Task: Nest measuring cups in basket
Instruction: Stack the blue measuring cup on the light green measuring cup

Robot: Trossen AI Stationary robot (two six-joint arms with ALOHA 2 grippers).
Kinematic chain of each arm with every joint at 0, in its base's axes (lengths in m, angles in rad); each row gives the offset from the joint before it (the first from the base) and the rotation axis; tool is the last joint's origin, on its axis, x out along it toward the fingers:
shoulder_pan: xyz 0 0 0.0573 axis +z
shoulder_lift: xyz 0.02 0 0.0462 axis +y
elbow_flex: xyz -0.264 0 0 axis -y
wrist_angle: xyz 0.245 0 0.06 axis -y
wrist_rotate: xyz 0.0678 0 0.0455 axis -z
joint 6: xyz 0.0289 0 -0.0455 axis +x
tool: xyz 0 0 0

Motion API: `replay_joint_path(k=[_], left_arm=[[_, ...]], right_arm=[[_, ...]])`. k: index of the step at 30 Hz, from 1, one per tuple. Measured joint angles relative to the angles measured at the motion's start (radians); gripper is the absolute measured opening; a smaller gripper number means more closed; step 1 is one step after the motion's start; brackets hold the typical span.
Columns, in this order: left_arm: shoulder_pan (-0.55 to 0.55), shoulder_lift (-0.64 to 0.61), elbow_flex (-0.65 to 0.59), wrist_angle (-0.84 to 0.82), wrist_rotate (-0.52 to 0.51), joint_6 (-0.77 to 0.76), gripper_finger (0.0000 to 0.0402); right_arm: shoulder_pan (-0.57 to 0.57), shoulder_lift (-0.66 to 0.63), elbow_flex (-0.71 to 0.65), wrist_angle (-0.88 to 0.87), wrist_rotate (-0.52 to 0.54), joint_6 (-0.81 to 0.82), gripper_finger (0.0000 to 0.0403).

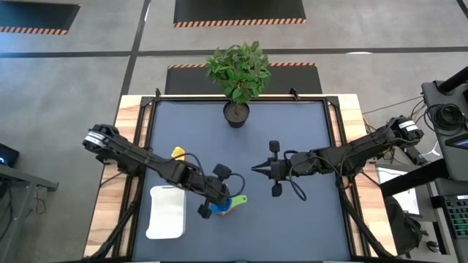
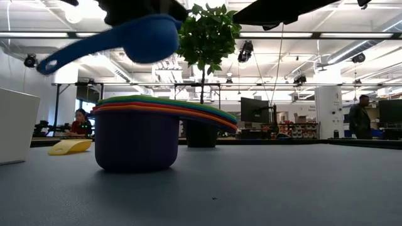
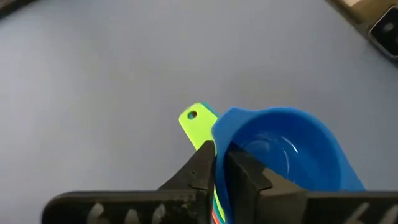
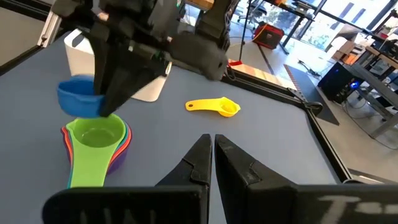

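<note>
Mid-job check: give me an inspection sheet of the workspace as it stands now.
Surface: dark mat.
Job's things: nested cup stack, green on top; blue cup held above it; yellow cup lying apart; basket holds no cups.
Clutter: potted plant at the far edge.
Grippers: left gripper shut on blue cup; right gripper shut, holding nothing.
Cables: along both arms.
Surroundings: people beyond the table.

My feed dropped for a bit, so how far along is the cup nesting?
Done: a stack of nested cups, green on top, stands on the table beside the basket. In hand: the left gripper holds the blue cup above that stack. Left: the yellow cup lies apart, and nothing is in the basket.
</note>
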Motion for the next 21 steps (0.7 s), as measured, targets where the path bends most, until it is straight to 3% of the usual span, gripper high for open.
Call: replay_joint_path(k=[9,21], left_arm=[[0.003,0.043,-0.001,0.001,-0.001,-0.010,0.0053],[0.005,0.035,0.008,-0.008,-0.002,-0.007,0.0057]], right_arm=[[0.000,0.000,0.000,0.000,0.000,0.000,0.0009],[0.000,0.000,0.000,0.000,0.000,0.000,0.0009]])
